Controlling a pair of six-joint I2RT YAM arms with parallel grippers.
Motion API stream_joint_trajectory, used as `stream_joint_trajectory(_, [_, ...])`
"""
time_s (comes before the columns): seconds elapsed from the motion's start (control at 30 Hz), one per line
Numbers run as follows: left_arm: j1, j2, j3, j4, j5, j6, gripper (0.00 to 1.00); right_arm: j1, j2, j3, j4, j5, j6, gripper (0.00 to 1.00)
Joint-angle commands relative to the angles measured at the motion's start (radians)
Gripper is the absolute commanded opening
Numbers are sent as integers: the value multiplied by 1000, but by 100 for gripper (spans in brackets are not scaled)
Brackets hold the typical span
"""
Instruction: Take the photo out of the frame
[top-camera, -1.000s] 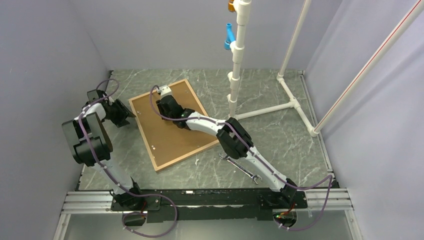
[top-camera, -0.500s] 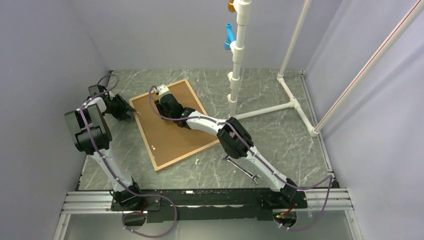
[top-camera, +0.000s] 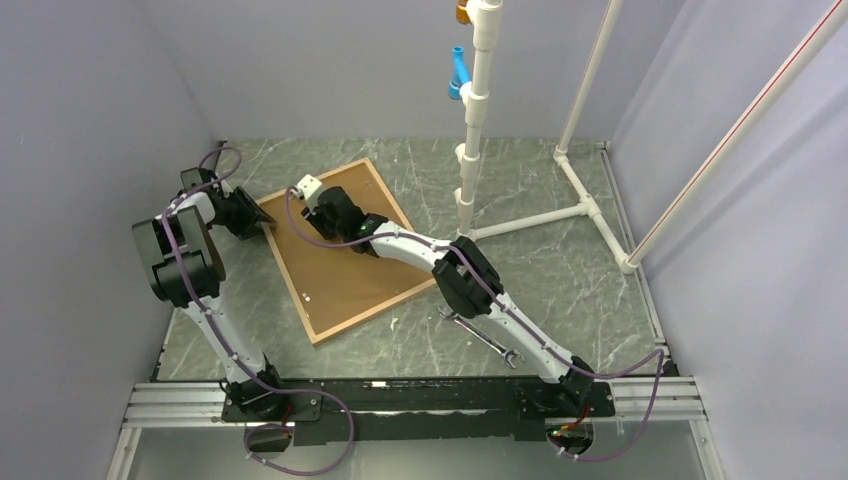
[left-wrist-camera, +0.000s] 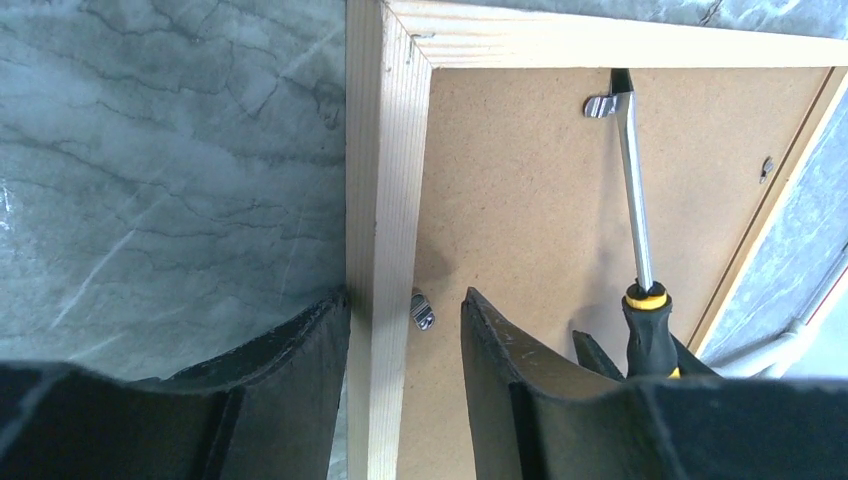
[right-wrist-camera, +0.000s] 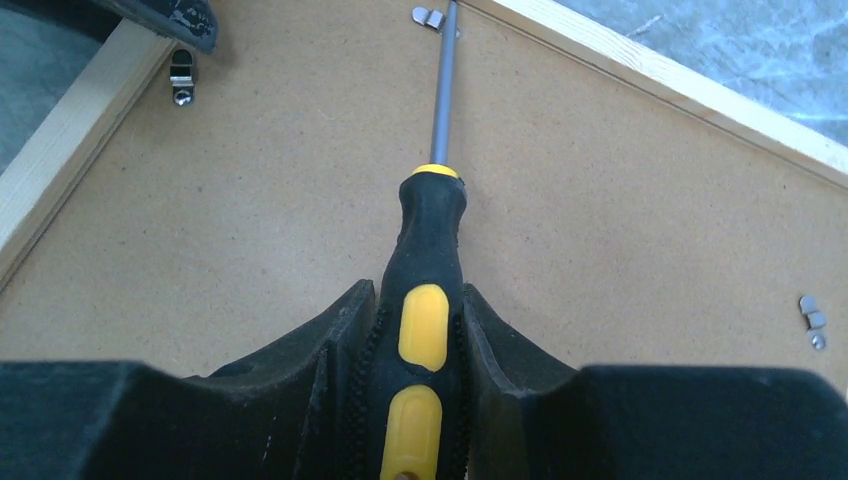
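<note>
The frame (top-camera: 372, 314) lies face down on the table, its plain brown backing board (top-camera: 335, 275) facing up. The photo is hidden under that board. My left gripper (left-wrist-camera: 404, 295) is open astride the frame's left wood strip (left-wrist-camera: 385, 200) near a corner. Its outer finger touches the strip; the inner finger stands apart over the board beside a small metal clip (left-wrist-camera: 423, 308). My right gripper (right-wrist-camera: 418, 290) is shut on a black-and-yellow screwdriver (right-wrist-camera: 430, 240). The screwdriver's tip rests at a metal clip (right-wrist-camera: 430, 17) by the far strip.
More clips sit along the board's edges (right-wrist-camera: 181, 85) (right-wrist-camera: 813, 318). A metal wrench (top-camera: 482, 335) lies on the table right of the frame. A white pipe stand (top-camera: 470, 150) rises behind it, with its base pipes spreading right. Grey walls close in on the left and right.
My left gripper has moved in onto the frame's left corner and its jaws have narrowed a little. My right wrist has turned with the screwdriver.
</note>
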Motion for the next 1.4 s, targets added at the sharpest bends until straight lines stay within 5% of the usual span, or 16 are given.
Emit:
stream_joint_trajectory(0.0, [-23, 31, 19, -22, -7, 28, 47, 32, 10, 62, 1, -191, -125, 0])
stream_joint_trajectory(0.2, [-23, 22, 23, -27, -15, 36, 44, 41, -7, 44, -33, -217, -191, 0])
stream_joint_trajectory(0.67, [-27, -83, 17, -30, -4, 66, 46, 54, -299, -135, -45, 135, 11, 0])
stream_joint_trajectory(1.03, [-54, -144, 15, -47, 14, 124, 52, 46, -671, -555, -167, 287, 211, 0])
stream_joint_trajectory(1.37, [-113, -225, -12, -102, -117, 251, 54, 48, -1067, -1046, -214, 154, 337, 0])
